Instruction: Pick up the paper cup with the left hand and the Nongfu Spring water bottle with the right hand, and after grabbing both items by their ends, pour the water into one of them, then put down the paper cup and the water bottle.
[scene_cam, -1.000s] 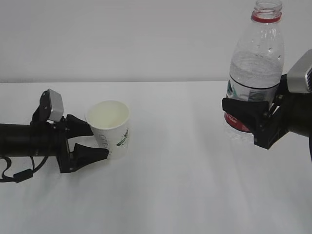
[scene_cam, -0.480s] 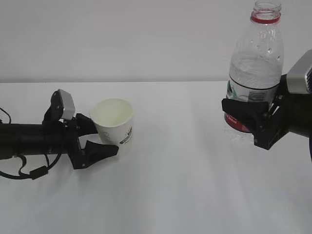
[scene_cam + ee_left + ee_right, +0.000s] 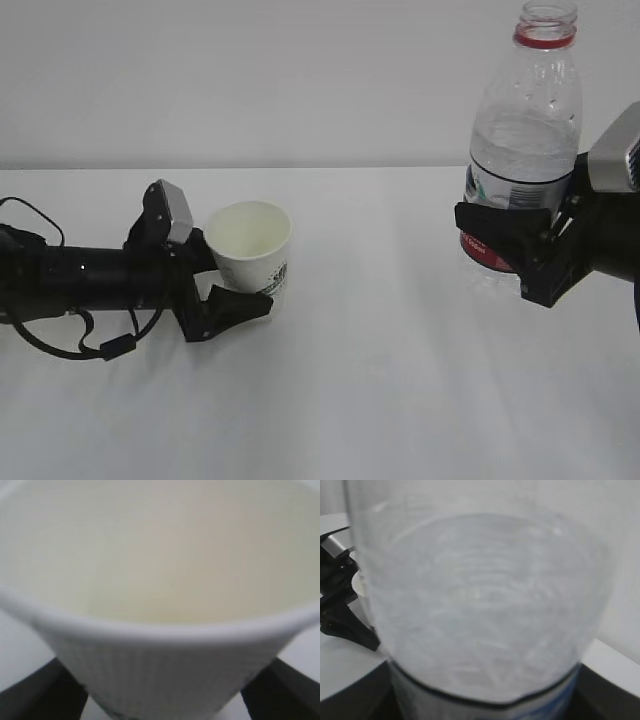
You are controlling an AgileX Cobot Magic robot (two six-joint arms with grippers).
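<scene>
both claws (image 3: pixel 236 283) (image 3: pixel 512 243) mid-table, edges distant

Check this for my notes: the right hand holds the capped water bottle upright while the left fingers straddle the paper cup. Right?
One error: the Nongfu Spring water bottle has no cap; the exterior view shows its mouth open above the red neck ring. The rest holds: the right hand holds it upright, and the left hand has its fingers on either side of the paper cup.

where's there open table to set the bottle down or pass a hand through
The white table is bare across the wide middle stretch between the small white paper cup and the tall clear ribbed plastic bottle, and along the whole front edge. It is crowded only around the cup, flanked by the left gripper, and around the right gripper clamping the bottle.
</scene>
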